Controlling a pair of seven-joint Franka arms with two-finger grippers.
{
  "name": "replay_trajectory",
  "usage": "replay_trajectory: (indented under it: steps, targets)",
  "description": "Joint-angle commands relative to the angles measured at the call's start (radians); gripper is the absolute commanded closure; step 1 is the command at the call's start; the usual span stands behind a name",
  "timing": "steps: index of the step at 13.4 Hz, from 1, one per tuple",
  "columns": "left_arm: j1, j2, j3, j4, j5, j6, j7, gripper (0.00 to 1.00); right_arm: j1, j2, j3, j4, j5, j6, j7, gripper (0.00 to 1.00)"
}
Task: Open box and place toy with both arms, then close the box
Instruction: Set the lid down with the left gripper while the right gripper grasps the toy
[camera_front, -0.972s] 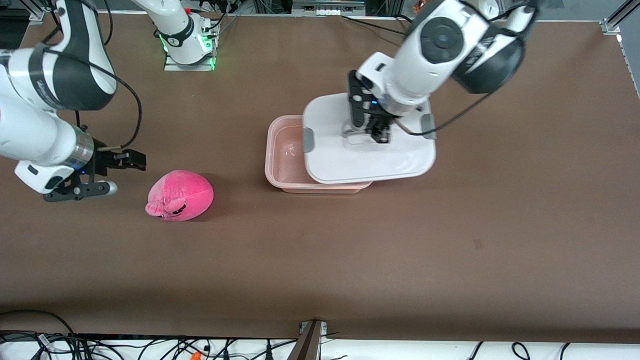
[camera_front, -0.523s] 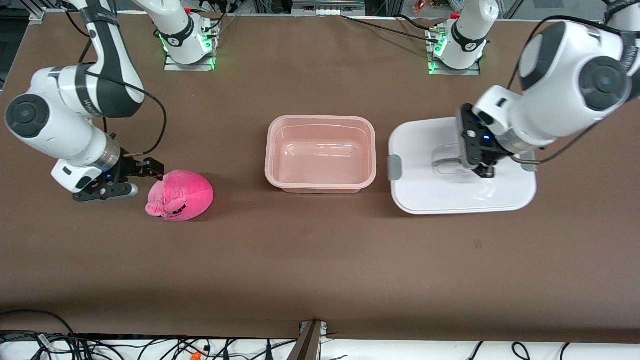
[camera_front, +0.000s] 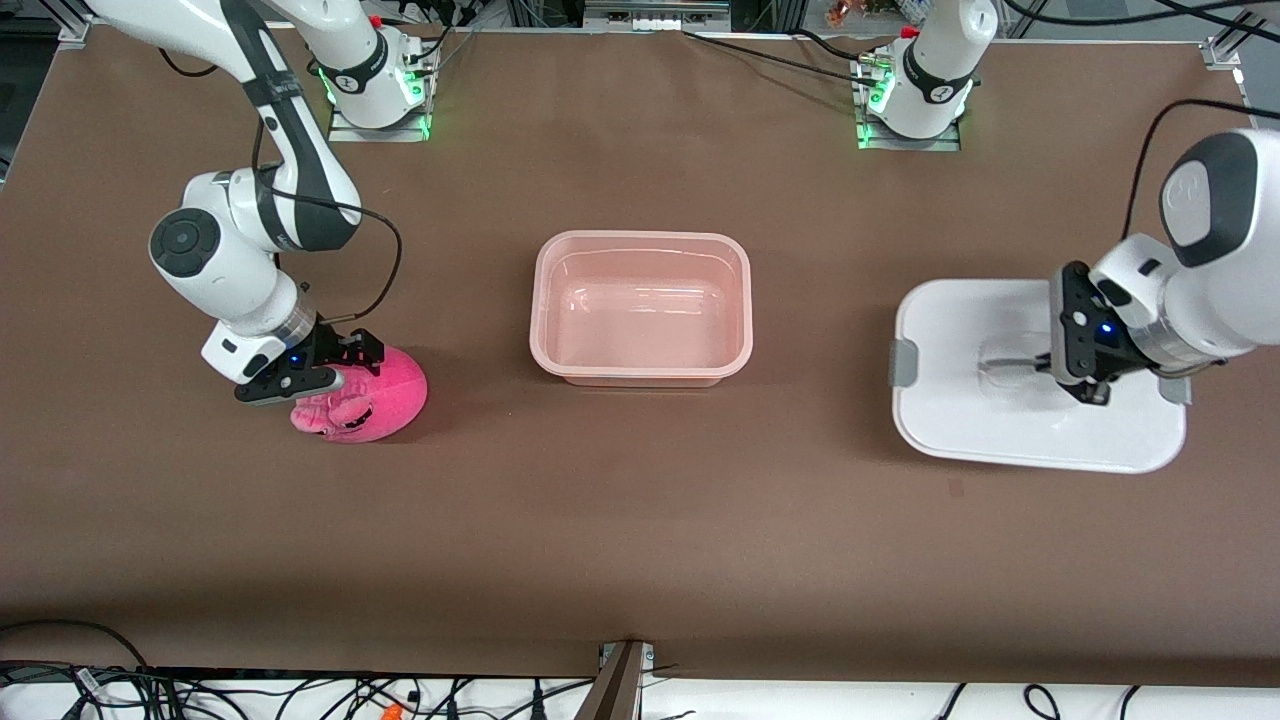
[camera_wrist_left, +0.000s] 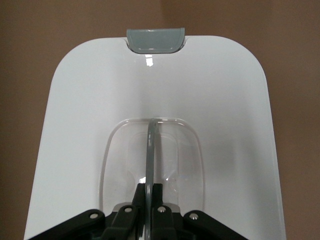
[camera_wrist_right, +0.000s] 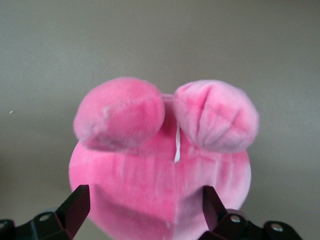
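Right gripper (camera_front: 330, 377): you have brought it, fingers spread, down to just above the toy (camera_front: 375, 395) on the worktop (camera_front: 640, 540).
Box (camera_front: 641, 306): now uncovered, empty, mid-worktop.
Left gripper (camera_front: 1072, 372): pinching the lid (camera_front: 960, 420) handle, you have carried it to the left arm's end; placing can follow.
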Motion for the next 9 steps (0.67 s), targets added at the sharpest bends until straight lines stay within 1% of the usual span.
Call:
replay_trajectory:
  steps: [1,2,5,6,9]
  targets:
    - [0.003,0.035,0.014,-0.001,0.047,0.031,0.046,1.00,-0.003,0.021,0.003,0.000,0.013,0.048,-0.013,0.09]
    - [0.003,0.037,0.014,0.002,0.048,0.039,0.045,1.00,-0.003,0.020,0.003,0.000,0.013,0.047,-0.022,0.28]
    - [0.005,0.046,0.031,0.001,0.053,0.071,0.040,1.00,-0.003,0.017,0.003,-0.001,0.013,0.044,-0.047,0.89]
    - [0.006,0.046,0.033,0.001,0.062,0.103,0.045,1.00,-0.004,0.014,0.003,0.000,0.013,0.041,-0.047,1.00]
    - [0.026,0.055,0.034,-0.005,0.059,0.120,0.040,1.00,-0.006,0.006,-0.002,0.002,0.013,0.039,-0.079,1.00]
